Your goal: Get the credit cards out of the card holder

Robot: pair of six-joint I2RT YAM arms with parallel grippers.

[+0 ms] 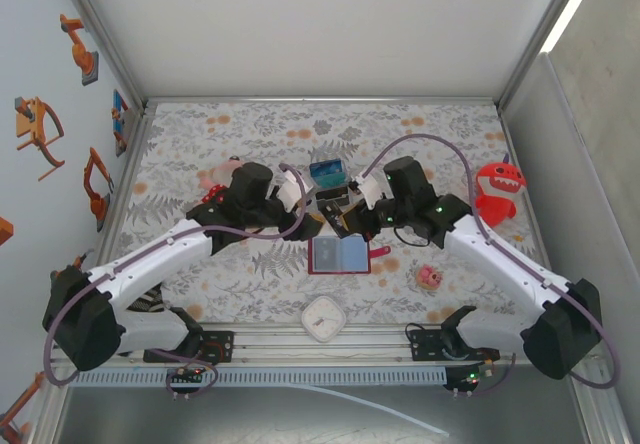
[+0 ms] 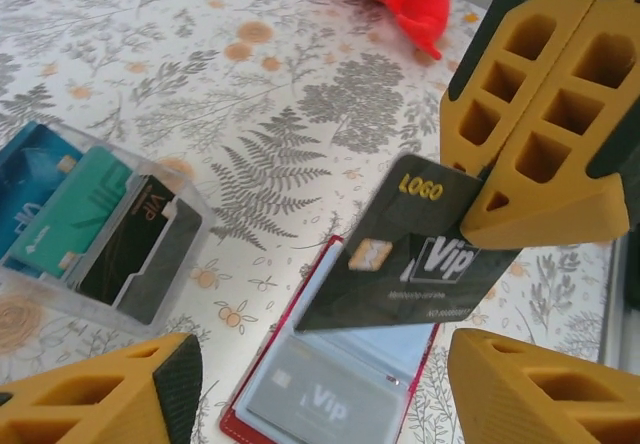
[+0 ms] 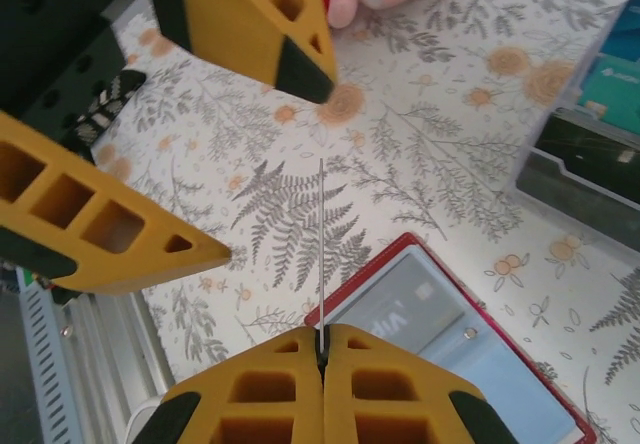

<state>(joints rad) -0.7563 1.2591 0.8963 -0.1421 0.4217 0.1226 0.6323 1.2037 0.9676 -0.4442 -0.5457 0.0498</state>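
The right arm is reaching in from the near right corner toward the middle of the tabletop (image 1: pixel 430 134), its elbow bent and its wrist angling down. The right end effector (image 3: pixel 322 332) is pressing its fingers together on a corner of a black credit card (image 2: pixel 400 254), pinching it and holding it tilted in the air just above the card holder (image 1: pixel 340 254). From the right wrist, this card is showing edge-on as a thin line rising from the shut fingertips.

The left arm is stretching in from the near left corner, and its forearm is sloping toward the same spot. The left end effector (image 2: pixel 322 359) is facing the right one with its fingers spread wide, both on the near side of the held card and touching nothing.

The card holder is lying open and flat on the tabletop near the centre, beneath both end effectors, with a grey card (image 2: pixel 320 399) sitting in one of its pockets. A clear box (image 2: pixel 100 234) holding teal and black cards is resting just beyond it.
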